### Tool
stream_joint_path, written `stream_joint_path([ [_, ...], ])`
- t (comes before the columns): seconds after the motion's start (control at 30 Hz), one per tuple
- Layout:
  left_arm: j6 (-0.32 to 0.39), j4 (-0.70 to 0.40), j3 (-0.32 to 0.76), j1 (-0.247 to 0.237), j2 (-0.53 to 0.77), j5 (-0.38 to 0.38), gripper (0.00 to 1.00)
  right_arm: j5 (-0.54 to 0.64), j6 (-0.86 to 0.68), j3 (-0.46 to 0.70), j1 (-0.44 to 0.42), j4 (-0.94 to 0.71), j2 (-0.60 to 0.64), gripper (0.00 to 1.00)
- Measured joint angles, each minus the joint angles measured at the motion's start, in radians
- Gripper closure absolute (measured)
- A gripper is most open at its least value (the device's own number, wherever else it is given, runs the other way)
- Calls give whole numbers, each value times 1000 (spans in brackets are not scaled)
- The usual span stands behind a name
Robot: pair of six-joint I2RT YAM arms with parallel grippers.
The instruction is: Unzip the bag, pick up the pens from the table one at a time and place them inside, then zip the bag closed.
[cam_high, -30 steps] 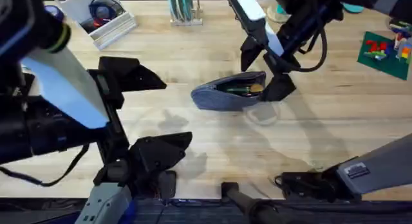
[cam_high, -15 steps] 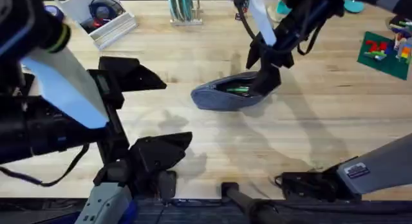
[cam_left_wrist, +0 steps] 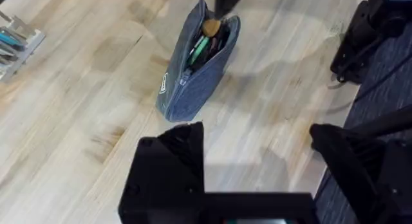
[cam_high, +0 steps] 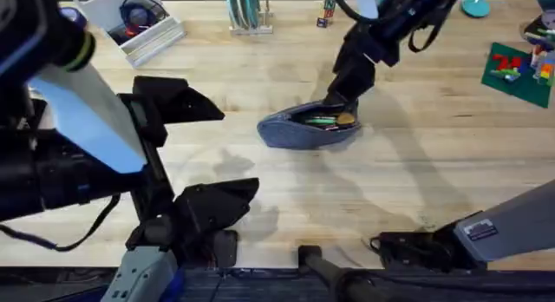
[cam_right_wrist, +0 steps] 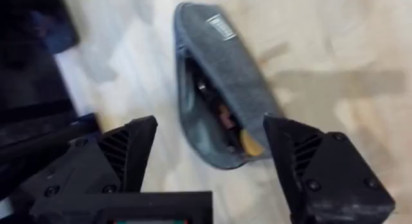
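Note:
The grey-blue bag (cam_high: 295, 130) lies on the table (cam_high: 434, 163) just right of centre, with its zipper open. Several pens (cam_high: 325, 121) lie inside it, one green; they also show in the left wrist view (cam_left_wrist: 202, 44) and the right wrist view (cam_right_wrist: 222, 118). My right gripper (cam_high: 341, 98) hangs open just above the bag's right end, with nothing between its fingers. In its own view the right gripper (cam_right_wrist: 212, 130) spans the bag (cam_right_wrist: 225, 63) from above. My left gripper (cam_high: 236, 150) stands open and empty, high over the table left of the bag (cam_left_wrist: 193, 82).
A white tray (cam_high: 130, 29) of odds and ends sits at the back left. A rack of teal plates (cam_high: 245, 11) stands at the back middle. A green plate with bricks (cam_high: 516, 72) lies at the far right.
The right gripper has risen from the bag's right end and drawn back toward the table's far side. The bag stays open in place. The left arm has not moved.

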Motion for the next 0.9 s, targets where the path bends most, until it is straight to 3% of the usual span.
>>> stream_joint_path([
  [0.53, 5, 11, 0, 0, 0, -4, 6, -30, 16, 0, 0, -94, 0, 4],
  [0.7, 11, 9, 0, 0, 0, -49, 6, -30, 16, 0, 0, -94, 0, 4],
  [0.9, 162, 20, -50, 0, 0, -56, 6, -30, 16, 0, 0, -82, 0, 4],
])
